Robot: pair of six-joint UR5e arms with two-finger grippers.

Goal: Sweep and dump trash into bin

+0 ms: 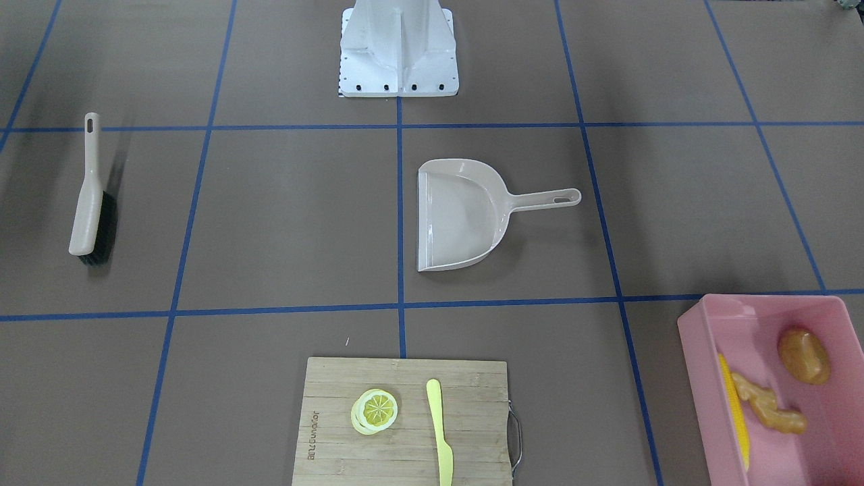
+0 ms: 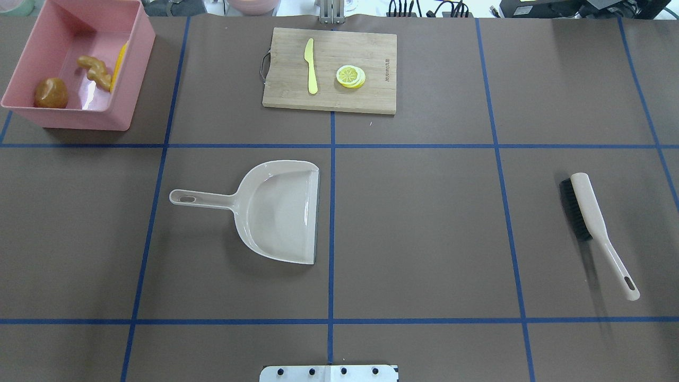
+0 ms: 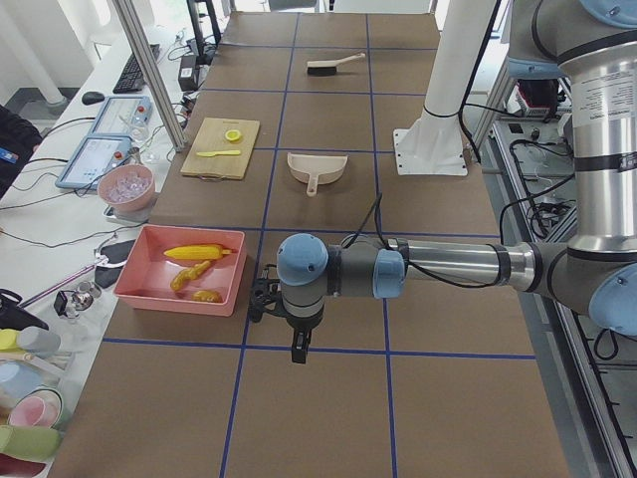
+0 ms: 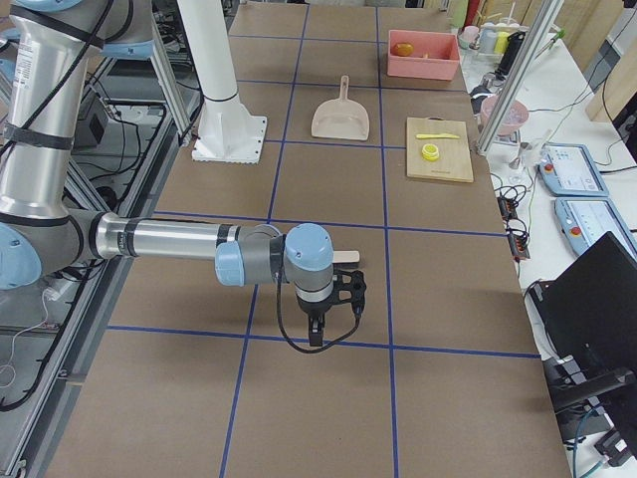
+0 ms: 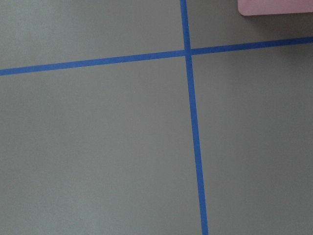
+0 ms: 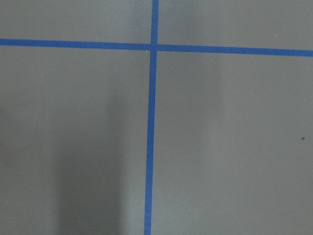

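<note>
The pink bin (image 1: 695, 337) stands at a table corner on my left side, also in the overhead view (image 2: 79, 119). Inside it lie the yellow corn cob (image 1: 736, 405), the tan ginger root (image 1: 769, 405) and the orange-brown lump (image 1: 803, 356). My left gripper (image 3: 297, 351) shows only in the exterior left view, pointing down over bare table beside the bin (image 3: 129, 289); I cannot tell if it is open or shut. My right gripper (image 4: 315, 337) shows only in the exterior right view, over bare table; I cannot tell its state. A bin corner (image 5: 274, 6) shows in the left wrist view.
A beige dustpan (image 1: 459, 216) lies empty mid-table. A beige brush (image 1: 88, 202) with black bristles lies on my right side. A wooden cutting board (image 1: 337, 405) on the far side holds a lemon slice (image 1: 374, 410) and a yellow knife (image 1: 440, 432). The white robot base (image 1: 398, 61) stands at the near edge.
</note>
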